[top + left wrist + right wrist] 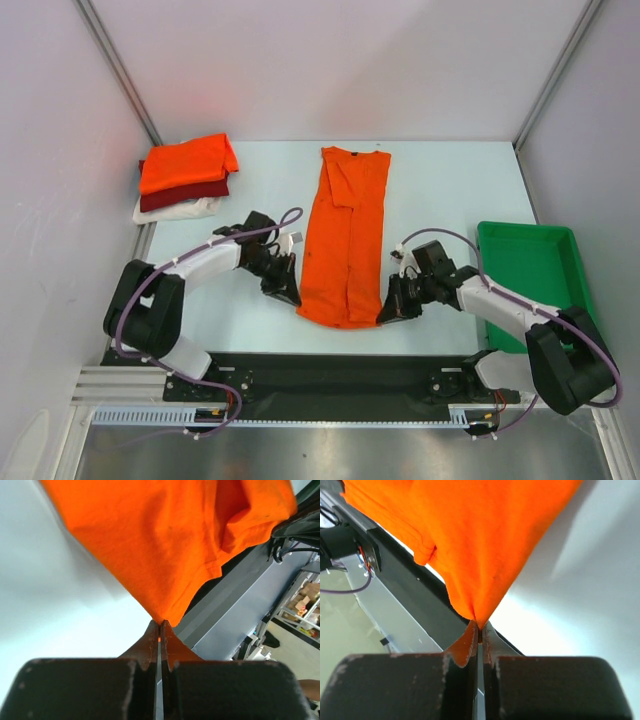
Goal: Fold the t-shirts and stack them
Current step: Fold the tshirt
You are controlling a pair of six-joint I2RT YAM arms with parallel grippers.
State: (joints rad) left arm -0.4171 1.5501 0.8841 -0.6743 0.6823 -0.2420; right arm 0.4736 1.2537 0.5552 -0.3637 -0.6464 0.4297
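I see the long orange t-shirt point(345, 240) lying lengthwise down the middle of the bench point(450, 190), its near hem between my two hands. The left hand point(290, 297) is clamped on its near-left corner and the right hand point(385, 312) on its near-right corner. Both wrist views show jaws pressed together with cloth pinched at the tips. At the far-left corner a folded orange t-shirt point(186, 163) covers most of a dark red t-shirt point(190, 192) and a white t-shirt point(175, 210).
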